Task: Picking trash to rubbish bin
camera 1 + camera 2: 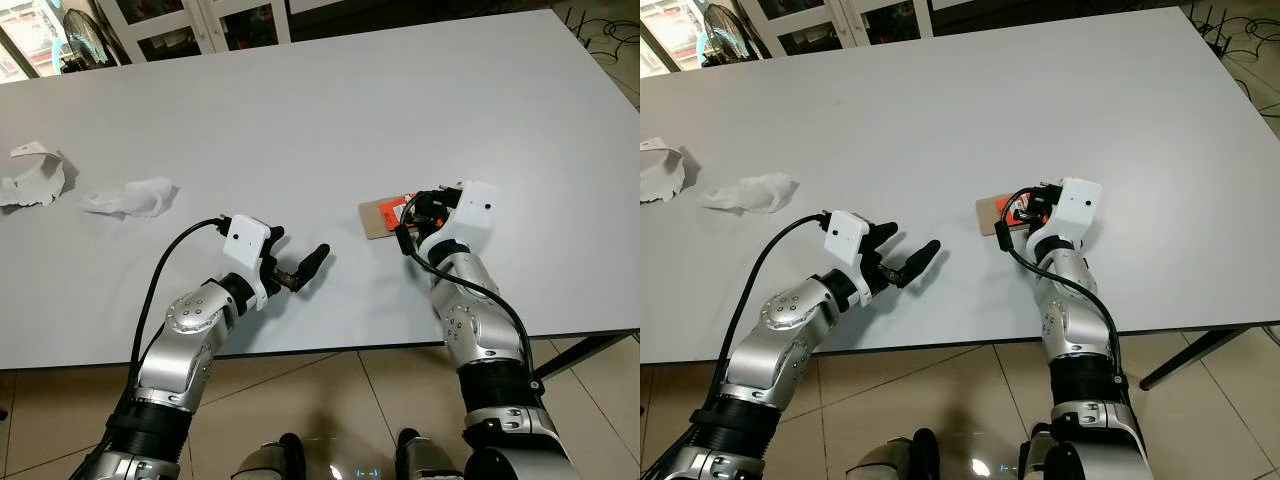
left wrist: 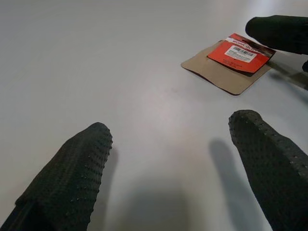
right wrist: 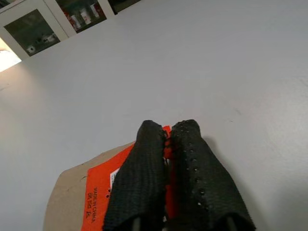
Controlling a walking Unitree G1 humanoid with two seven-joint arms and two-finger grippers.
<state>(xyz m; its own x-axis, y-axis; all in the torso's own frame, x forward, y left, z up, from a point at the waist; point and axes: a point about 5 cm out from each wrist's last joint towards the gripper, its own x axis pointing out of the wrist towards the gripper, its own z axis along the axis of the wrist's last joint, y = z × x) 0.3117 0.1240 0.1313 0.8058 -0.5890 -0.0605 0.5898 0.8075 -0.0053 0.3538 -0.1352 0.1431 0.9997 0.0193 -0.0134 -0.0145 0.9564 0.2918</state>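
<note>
A brown cardboard card with a red label (image 1: 380,216) lies flat on the white table (image 1: 330,110), near its front edge. My right gripper (image 1: 412,212) sits at the card's right end, its fingers pressed together over the red label's edge (image 3: 166,144). My left gripper (image 1: 298,262) hovers open just above the table, to the left of the card, with nothing between its fingers (image 2: 72,173). The card (image 2: 226,65) lies ahead of it. A crumpled white tissue (image 1: 128,197) and a torn white paper piece (image 1: 35,180) rest at the far left.
The table's front edge runs just below both grippers, with tiled floor beneath. A fan (image 1: 85,40) and glass-door cabinets (image 1: 190,25) stand beyond the far edge. Cables (image 1: 610,35) lie on the floor at the back right.
</note>
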